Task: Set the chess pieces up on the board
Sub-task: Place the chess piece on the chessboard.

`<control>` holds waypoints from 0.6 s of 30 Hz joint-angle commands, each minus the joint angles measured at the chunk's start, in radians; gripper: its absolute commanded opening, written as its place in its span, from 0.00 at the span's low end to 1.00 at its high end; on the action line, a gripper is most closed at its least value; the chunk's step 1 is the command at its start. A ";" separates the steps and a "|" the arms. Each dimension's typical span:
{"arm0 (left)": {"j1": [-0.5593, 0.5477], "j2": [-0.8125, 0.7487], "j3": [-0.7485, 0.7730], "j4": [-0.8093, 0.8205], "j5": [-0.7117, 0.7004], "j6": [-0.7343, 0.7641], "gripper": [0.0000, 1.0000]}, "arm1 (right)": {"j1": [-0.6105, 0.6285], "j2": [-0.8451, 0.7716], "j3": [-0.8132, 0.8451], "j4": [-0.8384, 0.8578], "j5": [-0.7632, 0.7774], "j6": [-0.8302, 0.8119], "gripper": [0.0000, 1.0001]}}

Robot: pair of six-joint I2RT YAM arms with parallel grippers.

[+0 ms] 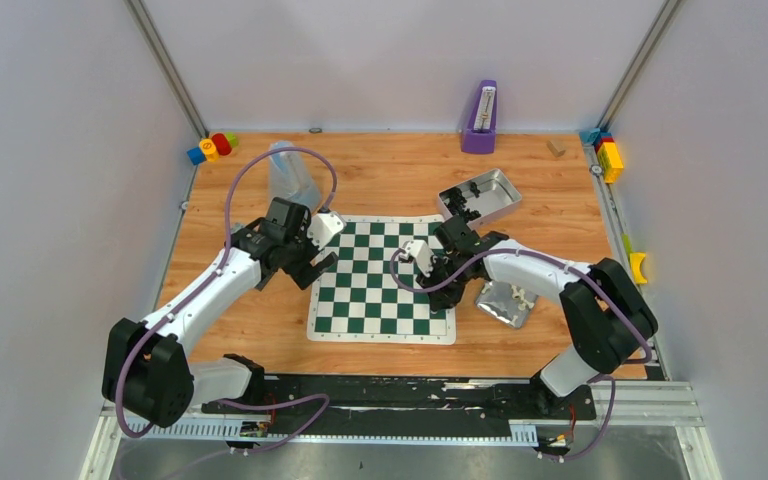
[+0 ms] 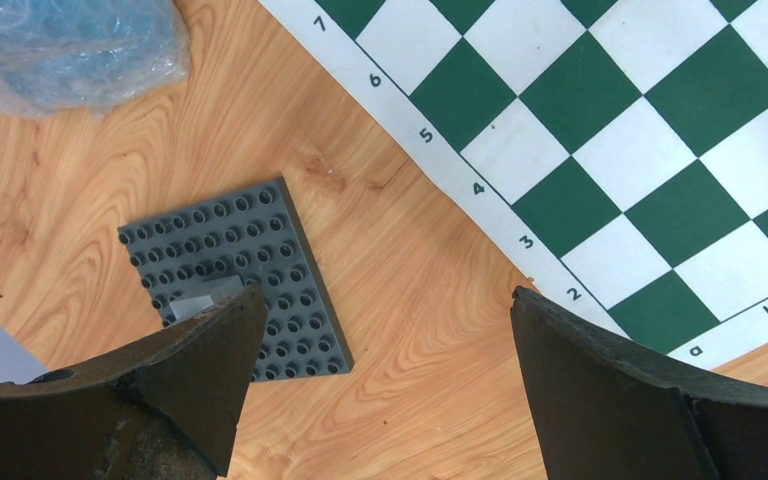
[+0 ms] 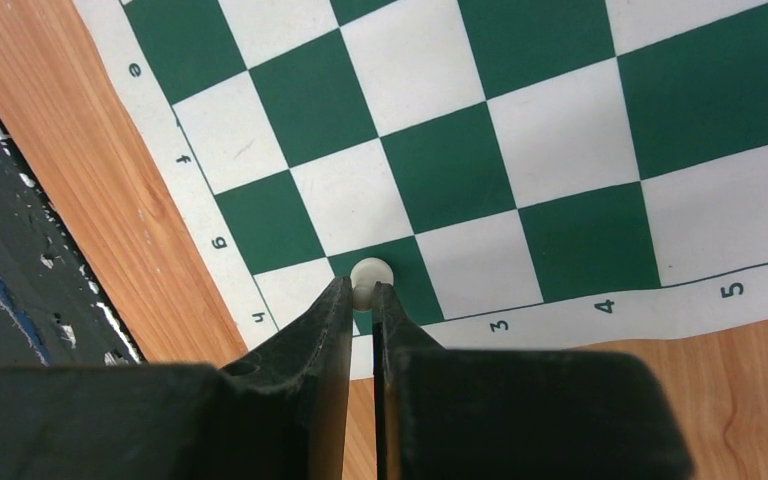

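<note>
1 chess piece [image 3: 370, 272] pinched in right claw [image 3: 364, 293] over the board [image 3: 560, 150].

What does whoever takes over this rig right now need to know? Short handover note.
Left gripper: open, empty, over bare wood beside the board, on its numbered edge, next to a grey studded plate.
Right gripper: shut on one cream-white chess piece, over a dark green square in the h row near a board corner. Whether it touches the board cannot be told.
Done: the board lies flat between the arms; no piece is seen standing on it.
Left: place this piece, then all the others. The open metal tin behind the right arm holds something too small to identify.
</note>
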 commanded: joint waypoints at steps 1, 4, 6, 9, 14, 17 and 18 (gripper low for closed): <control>0.006 -0.023 0.009 0.021 0.002 -0.020 1.00 | 0.005 0.003 -0.009 0.043 0.035 -0.018 0.02; 0.006 -0.022 0.009 0.020 0.002 -0.018 1.00 | 0.005 0.001 -0.017 0.042 0.054 -0.020 0.02; 0.006 -0.023 0.009 0.019 0.002 -0.018 1.00 | 0.005 0.001 -0.021 0.045 0.061 -0.021 0.02; 0.006 -0.024 0.010 0.017 0.002 -0.018 1.00 | 0.004 0.004 -0.023 0.046 0.059 -0.017 0.03; 0.006 -0.024 0.010 0.016 0.004 -0.016 1.00 | 0.005 0.016 -0.021 0.032 0.048 -0.006 0.20; 0.006 -0.021 0.011 0.016 0.004 -0.017 1.00 | 0.004 0.002 -0.016 0.022 0.053 0.003 0.43; 0.006 -0.021 0.011 0.016 0.004 -0.016 1.00 | 0.002 -0.011 -0.014 0.020 0.055 0.008 0.49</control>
